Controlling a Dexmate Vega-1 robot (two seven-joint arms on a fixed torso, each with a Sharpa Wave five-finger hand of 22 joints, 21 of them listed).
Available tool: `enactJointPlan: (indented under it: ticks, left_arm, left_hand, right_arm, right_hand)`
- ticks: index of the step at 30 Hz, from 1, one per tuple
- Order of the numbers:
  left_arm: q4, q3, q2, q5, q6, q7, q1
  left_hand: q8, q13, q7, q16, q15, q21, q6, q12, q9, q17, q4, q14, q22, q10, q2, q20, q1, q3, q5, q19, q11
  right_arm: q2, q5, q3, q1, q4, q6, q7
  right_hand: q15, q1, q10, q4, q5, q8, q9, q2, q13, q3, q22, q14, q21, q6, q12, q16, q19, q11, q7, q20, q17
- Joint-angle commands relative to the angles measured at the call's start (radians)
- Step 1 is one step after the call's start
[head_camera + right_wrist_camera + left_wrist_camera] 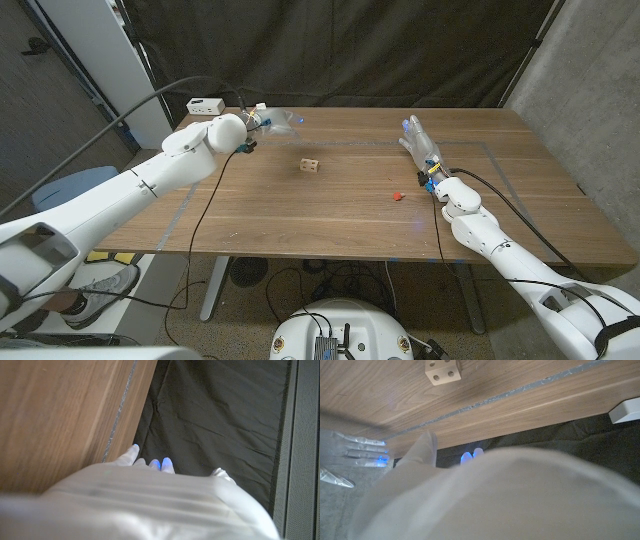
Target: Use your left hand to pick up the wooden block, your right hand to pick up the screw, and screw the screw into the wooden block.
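The small pale wooden block with round holes (310,166) and the tiny red screw (397,196) lie apart on the brown wooden table (330,215), between the empty, spread-fingered left hand (268,121) and right hand (421,145).

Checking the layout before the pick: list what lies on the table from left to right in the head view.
White box → left hand → wooden block → red screw → right hand.

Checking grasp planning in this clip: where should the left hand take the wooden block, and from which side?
Take the wooden block across two opposite side faces, coming down from above and from the robot's left, where the left hand hangs. It is a small oblong block standing alone on the table, with holes in its faces.
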Motion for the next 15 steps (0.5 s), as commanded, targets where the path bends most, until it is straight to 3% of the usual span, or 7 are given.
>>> enactJointPlan:
  ticks: [1, 15]
  left_arm:
    - [-0.014, 0.073, -0.03, 0.186, 0.031, -0.157, -0.08]
    - [-0.022, 0.14, -0.071, 0.419, 0.014, -0.298, -0.123]
  left_hand:
    - [0.004, 0.003, -0.008, -0.003, 0.002, -0.003, 0.0, -0.001, 0.003, 0.001, 0.0, -0.017, 0.004, 0.002, -0.003, 0.007, 0.027, 0.008, -0.002, -0.022, -0.011]
    - [0.004, 0.007, -0.012, -0.004, 0.021, -0.005, -0.018, -0.004, 0.005, 0.002, 0.001, -0.049, 0.004, -0.012, -0.03, 0.039, 0.092, 0.011, 0.001, -0.089, -0.016]
  right_arm:
    - [-0.002, 0.0, 0.007, -0.015, -0.011, 0.009, -0.015]
    - [-0.004, -0.003, 0.013, -0.043, -0.038, 0.015, -0.042]
  right_hand:
    - [0.002, 0.007, 0.0, -0.002, 0.003, 0.004, 0.004, 0.0, 0.002, 0.005, 0.002, -0.009, 0.004, -0.004, 0.004, 0.008, 0.001, -0.01, -0.001, -0.004, 0.003]
    - [0.006, 0.007, -0.001, -0.003, 0.003, 0.004, 0.004, -0.002, 0.002, 0.005, 0.002, -0.01, 0.005, -0.004, 0.004, 0.008, 0.002, -0.009, 0.0, -0.002, 0.003]
